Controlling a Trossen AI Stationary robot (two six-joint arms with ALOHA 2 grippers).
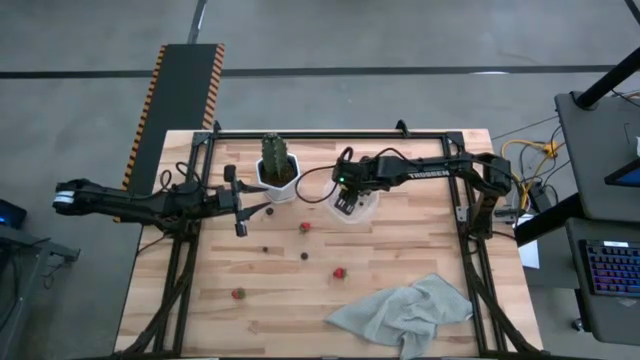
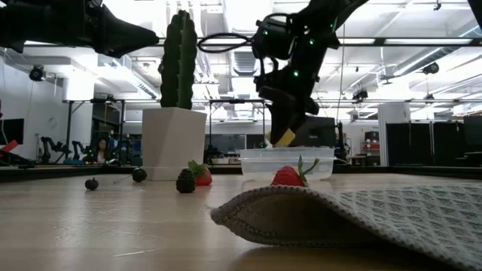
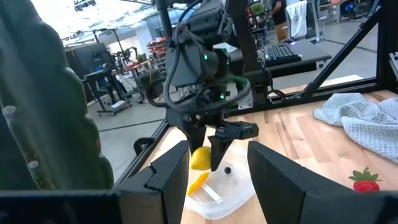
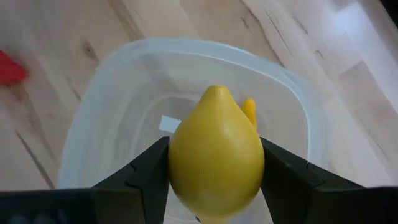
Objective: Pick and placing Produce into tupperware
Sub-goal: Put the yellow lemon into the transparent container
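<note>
Cloth: one grey cloth lies crumpled on the near right part of the table; in the low view it fills the right of the foreground and hides the table behind it.
Strawberries: three red ones lie loose on the wood, one near the front left, one mid-table, one farther back near the container.
Berries: two small dark berries and lie mid-table; a third dark speck by the pot is too small to make out.
Container: one clear container sits at the back centre, just beside the white pot. A yellow banana-like piece lies inside it, mostly hidden behind the lemon; a small dark berry also shows inside.
Right gripper: the right gripper hangs over the container, its fingers closed against both sides of one yellow lemon, which is clear of the container floor.
Left gripper: the left gripper waits at the left of the table, fingers apart and holding nothing.
Pot: one white pot with a green cactus stands at the back.
</note>
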